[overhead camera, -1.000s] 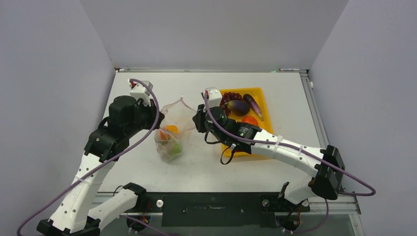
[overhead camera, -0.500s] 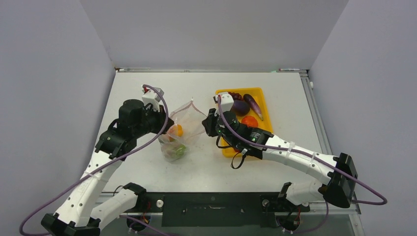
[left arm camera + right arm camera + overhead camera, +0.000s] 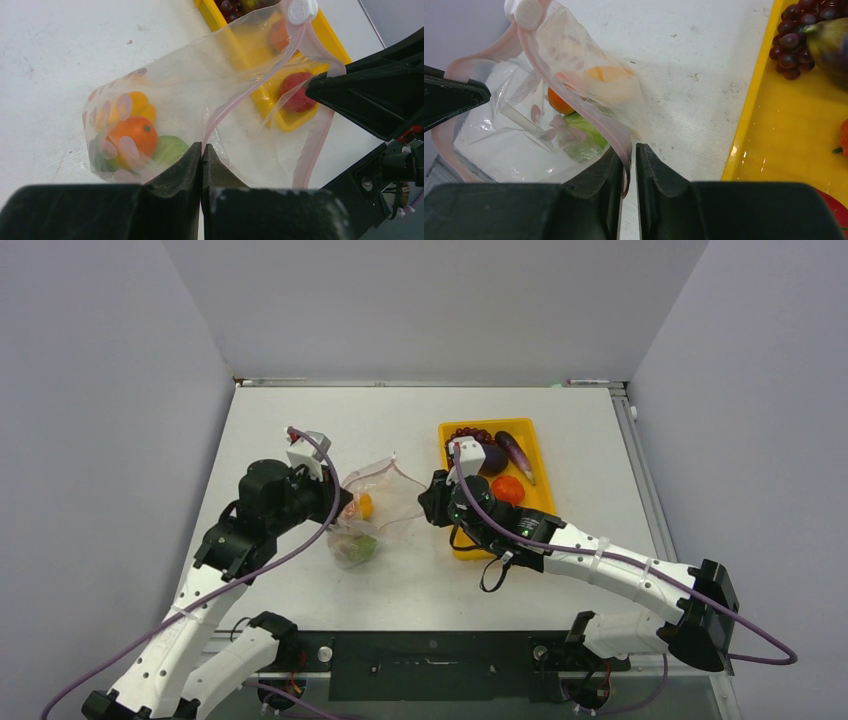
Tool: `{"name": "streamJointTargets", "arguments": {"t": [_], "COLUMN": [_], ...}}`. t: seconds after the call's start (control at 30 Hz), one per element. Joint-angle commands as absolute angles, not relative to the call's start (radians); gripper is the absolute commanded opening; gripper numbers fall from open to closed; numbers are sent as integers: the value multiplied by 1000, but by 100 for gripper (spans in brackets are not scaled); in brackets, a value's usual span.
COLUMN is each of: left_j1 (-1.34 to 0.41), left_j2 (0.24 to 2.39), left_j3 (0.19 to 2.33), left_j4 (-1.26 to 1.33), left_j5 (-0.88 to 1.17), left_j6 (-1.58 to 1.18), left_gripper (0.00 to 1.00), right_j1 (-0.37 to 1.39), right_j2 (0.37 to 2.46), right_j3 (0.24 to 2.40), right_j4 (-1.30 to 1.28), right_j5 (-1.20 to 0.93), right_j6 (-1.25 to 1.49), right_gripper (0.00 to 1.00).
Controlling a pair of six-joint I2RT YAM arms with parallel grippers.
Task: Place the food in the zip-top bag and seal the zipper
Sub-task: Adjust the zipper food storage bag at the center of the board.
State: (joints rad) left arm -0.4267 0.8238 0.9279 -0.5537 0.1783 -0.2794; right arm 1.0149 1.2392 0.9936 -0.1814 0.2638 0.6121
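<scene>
From above, the zip-top bag (image 3: 385,490) hangs spread between the two arms near the middle of the desk (image 3: 300,430). Its mouth is pulled wide and unsealed, and its loaded bottom sags toward the near side. That high view is too small to show either grip; the wrist cameras settle it.

The left wrist view shows the left fingers (image 3: 172,172) pressed together on the zipper (image 3: 240,95). The pink strip runs up from between their tips to a white slider (image 3: 301,9) at the far end. The right wrist view shows the right fingers (image 3: 594,185) slightly parted around the opposite lip, with only the pink edge and clear film between them (a sliver of a gap, no more).

Through the plastic I can see an orange piece (image 3: 131,136), a yellower piece (image 3: 139,104) behind it and a green fruit (image 3: 170,149) beside it, all low in the bag. Whether the bag's bottom rests on the desk, I cannot tell from any view.

The yellow tray (image 3: 541,455) sits just right of the right fingers. The right wrist camera catches the grape bunch (image 3: 796,40) touching a fat eggplant (image 3: 831,42) at the tray's far end. Only the top view adds a slimmer eggplant (image 3: 516,453) beside them; a red piece (image 3: 508,490) lies nearer the arm.

The desk is white, scuffed and flecked with small dark marks. Plain pale walls close it in at the back and on both sides, and a metal rail (image 3: 640,460) runs along its right edge.
</scene>
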Motion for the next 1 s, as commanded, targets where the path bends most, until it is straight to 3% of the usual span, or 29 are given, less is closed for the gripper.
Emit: {"name": "streamJointTargets", "arguments": {"t": [0.0,0.13,0.3,0.43,0.97], "left_j1": [-427,-426,-423,-423,-422], "left_j2": [787,767,764,766,752], "left_j3": [914,901,891,893,887], "left_j4": [-466,-454,-453,-461,-472], "left_j5": [160,164,161,157,141], "left_j6": [-272,-273,-276,-276,-277], "left_gripper": [0,0,0,0,0], "right_j1": [1014,1020,1025,1024,988], "right_j2": [1195,1187,1175,1136,1045], "right_j3": [1003,1016,1049,1064,1072], "right_j4": [-152,-138,-154,-180,-391], "right_j5": [269,265,272,302,565], "right_j6": [613,608,590,569,492], "right_gripper": [17,21,36,42,67]}}
